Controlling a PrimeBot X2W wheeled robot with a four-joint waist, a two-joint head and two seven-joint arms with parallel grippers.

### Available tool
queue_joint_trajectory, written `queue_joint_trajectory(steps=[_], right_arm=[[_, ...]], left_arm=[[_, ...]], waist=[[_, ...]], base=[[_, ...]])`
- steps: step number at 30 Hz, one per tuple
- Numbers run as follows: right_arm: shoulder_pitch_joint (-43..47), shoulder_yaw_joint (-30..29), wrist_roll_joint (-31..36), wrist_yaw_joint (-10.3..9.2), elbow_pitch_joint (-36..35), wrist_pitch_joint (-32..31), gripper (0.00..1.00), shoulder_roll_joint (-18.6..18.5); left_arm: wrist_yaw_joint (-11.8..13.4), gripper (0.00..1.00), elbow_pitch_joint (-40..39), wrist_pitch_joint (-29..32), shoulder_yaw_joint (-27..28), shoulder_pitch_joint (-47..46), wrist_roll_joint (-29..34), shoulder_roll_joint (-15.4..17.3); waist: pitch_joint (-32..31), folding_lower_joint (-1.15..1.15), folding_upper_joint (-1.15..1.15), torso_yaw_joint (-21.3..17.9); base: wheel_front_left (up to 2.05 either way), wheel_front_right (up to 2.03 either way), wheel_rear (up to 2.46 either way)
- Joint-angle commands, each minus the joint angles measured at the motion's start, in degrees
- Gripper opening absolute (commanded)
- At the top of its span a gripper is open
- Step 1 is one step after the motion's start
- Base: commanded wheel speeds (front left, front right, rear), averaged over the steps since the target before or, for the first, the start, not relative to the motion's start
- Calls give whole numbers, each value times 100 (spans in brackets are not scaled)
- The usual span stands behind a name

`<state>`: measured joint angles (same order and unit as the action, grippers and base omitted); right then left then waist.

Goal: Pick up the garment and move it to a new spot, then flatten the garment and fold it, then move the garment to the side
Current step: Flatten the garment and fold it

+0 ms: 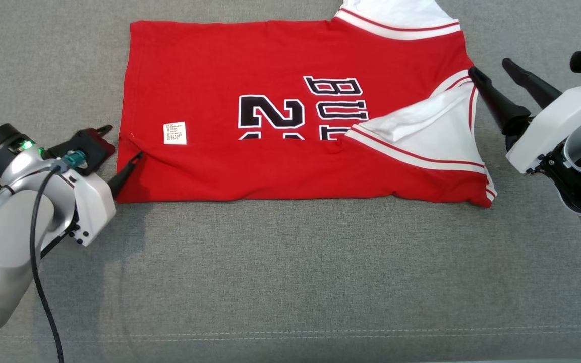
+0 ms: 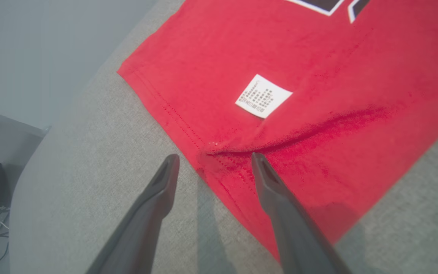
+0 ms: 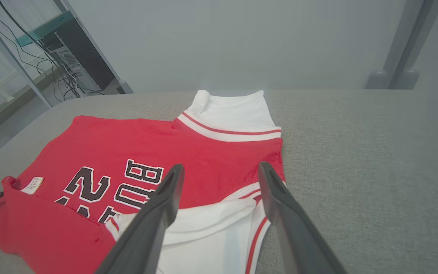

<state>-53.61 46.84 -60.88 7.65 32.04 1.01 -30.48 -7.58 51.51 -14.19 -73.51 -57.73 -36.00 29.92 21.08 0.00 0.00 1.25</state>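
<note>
Garment (image 1: 270,126): a red short-sleeved jersey with black-and-white lettering, lying on the far half of a grey woven cushion (image 1: 290,262). Its near portion is doubled over, so the lower half of the print is covered. The nearer white sleeve (image 1: 421,133), edged in red-striped trim, lies turned across the body, and a small white care label (image 1: 175,133) sits near the hem end. The left gripper (image 1: 121,142) stands with jaws apart astride the hem edge; in the left wrist view one finger lies over red cloth beside a shallow crease and the other over bare cushion, and contact with the cloth cannot be told. The right gripper (image 1: 489,67) also has its jaws spread and holds nothing, its tips just beside the shoulder trim at the opposite end. The cloth appears to be a thin, matte knit, so it is probably light and limp, apt to sag, wrinkle and slide over itself rather than hold a crease. The stitched hem and the banded sleeve seams look like the firmest holds. Pinching both layers at each end should keep the fold aligned. The coarse cushion weave may drag the underside if the garment is pulled rather than lifted.
</note>
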Motion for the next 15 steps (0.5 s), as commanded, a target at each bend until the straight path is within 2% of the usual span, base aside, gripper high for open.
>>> queue_joint_trajectory(steps=[1,8,15], right_arm=[[55,-24,36,-16,-13,176,100,-49],[457,-3,96,-16,207,815,100,-92],[1107,-28,3,-16,268,1155,100,-57]], left_arm=[[34,100,64,-62,264,-236,-90,251],[399,100,-325,-79,941,280,-187,327],[868,100,-943,-80,1817,1163,-208,331]], waist=[[-47,0,0,-12],[-318,0,0,-45],[-639,0,0,-80]], base=[[0,0,0],[0,0,0],[0,0,0]])
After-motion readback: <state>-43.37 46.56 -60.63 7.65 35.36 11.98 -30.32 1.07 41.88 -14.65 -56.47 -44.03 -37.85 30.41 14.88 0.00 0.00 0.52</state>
